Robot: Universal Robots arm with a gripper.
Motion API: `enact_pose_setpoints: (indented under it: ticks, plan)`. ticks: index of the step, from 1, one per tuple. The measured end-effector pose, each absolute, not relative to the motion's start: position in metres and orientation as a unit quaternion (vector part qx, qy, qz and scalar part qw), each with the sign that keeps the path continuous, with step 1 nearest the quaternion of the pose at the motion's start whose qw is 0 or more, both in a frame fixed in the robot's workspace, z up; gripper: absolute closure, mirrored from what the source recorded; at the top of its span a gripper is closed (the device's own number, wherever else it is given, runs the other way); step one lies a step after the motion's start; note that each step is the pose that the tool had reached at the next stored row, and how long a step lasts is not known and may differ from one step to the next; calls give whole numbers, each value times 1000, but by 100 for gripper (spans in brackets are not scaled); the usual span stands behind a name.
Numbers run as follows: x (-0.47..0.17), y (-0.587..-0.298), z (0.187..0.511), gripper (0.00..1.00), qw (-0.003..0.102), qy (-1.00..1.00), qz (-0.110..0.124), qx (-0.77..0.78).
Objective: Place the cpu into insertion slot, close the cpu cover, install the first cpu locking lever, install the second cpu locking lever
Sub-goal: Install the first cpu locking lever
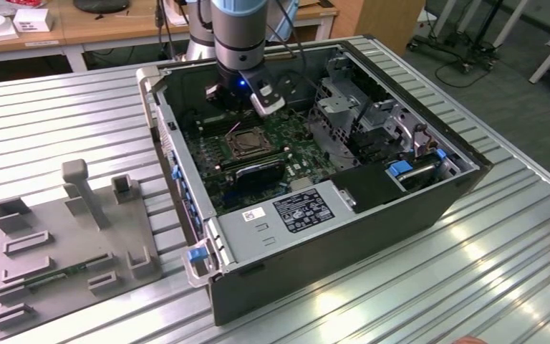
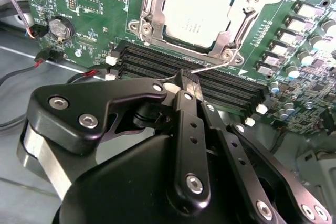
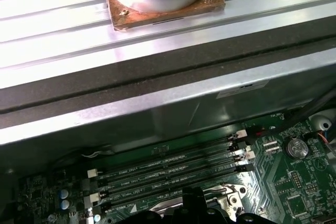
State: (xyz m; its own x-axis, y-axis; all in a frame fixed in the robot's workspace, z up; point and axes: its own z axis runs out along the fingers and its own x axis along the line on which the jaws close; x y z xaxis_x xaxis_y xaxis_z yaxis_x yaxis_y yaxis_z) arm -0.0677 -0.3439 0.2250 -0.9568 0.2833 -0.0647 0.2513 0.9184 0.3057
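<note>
Cpu (image 2: pixel 197 11) beneath cpu cover (image 2: pixel 156 3)

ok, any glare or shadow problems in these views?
Exterior view: glare streaks on the table, case interior darker. First wrist view: the table washes out white, board dimmer below it. Second wrist view: chip washed out white by glare.

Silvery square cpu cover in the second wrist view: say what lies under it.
Through the window of the thin silvery cpu cover shows the flat tan-silver square cpu. The chip's edges and the socket contacts beneath are covered.
</note>
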Motion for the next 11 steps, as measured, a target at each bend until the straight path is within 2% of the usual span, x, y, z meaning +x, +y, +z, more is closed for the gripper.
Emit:
enact_pose_setpoints:
  ticks: [11]
  plan:
    - [-68, -341, 223, 89, 56, 974, 155, 154]
